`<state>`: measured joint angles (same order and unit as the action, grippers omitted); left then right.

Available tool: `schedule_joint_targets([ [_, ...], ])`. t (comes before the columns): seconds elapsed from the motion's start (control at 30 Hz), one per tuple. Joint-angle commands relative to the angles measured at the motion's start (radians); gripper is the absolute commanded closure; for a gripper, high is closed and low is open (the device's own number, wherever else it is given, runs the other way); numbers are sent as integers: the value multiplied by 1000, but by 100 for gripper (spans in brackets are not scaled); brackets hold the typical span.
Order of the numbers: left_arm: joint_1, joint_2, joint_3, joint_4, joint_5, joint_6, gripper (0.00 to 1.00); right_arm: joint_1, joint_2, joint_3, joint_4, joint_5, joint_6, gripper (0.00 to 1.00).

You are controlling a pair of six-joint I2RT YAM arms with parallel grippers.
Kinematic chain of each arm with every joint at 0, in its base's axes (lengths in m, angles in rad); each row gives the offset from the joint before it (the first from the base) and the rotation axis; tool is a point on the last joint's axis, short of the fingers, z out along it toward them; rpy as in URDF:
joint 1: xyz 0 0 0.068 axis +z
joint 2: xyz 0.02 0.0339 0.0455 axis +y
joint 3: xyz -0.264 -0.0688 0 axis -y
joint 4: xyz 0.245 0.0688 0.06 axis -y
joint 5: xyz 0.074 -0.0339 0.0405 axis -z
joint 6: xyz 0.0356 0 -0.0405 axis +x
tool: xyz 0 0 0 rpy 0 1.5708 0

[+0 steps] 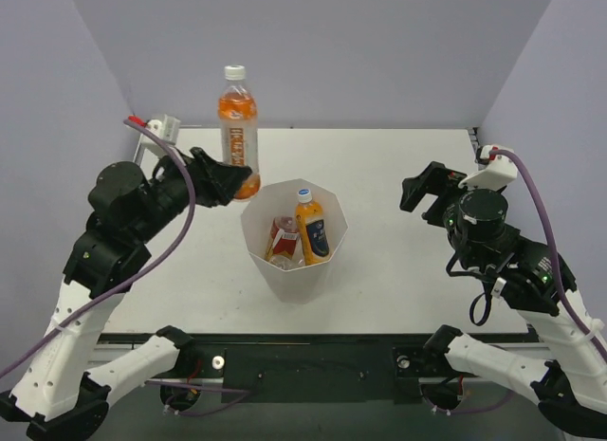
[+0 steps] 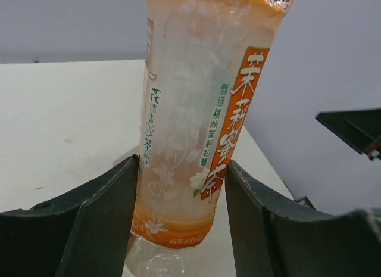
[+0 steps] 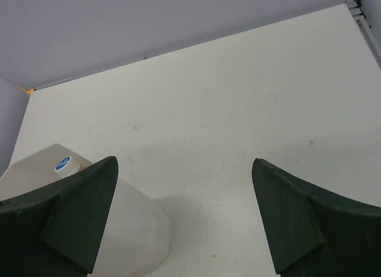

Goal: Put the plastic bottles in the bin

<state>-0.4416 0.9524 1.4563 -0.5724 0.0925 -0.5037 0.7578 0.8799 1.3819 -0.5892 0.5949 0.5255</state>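
My left gripper (image 1: 237, 180) is shut on the lower part of an upright bottle (image 1: 238, 128) with amber liquid, an orange label and a white cap, held above the table just left of and behind the bin (image 1: 327, 254). In the left wrist view the bottle (image 2: 196, 128) sits between my two fingers (image 2: 101, 223). The white faceted bin holds two bottles: an orange one with a blue-white cap (image 1: 310, 225) and a red-labelled one (image 1: 283, 240). My right gripper (image 1: 425, 196) is open and empty, right of the bin; the bin (image 3: 128, 229) shows at the lower left of its view.
A small white and red fixture (image 1: 159, 128) sits on my left arm's wrist. A metal rail (image 1: 472, 136) runs along the back right corner. Grey walls enclose the table on three sides.
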Motion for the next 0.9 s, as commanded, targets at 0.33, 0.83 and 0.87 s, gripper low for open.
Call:
schedule_joint_targets([
  [0.33, -281, 46, -191, 166, -46, 19, 57, -5, -45, -44, 5, 52, -1, 11],
  [0.83, 2, 51, -77, -426, -923, 5, 9, -5, -16, -49, 31, -12, -19, 11],
  [0.87, 48, 37, -120, -417, -966, 17, 9, -3, -18, -49, 35, -20, -22, 11],
])
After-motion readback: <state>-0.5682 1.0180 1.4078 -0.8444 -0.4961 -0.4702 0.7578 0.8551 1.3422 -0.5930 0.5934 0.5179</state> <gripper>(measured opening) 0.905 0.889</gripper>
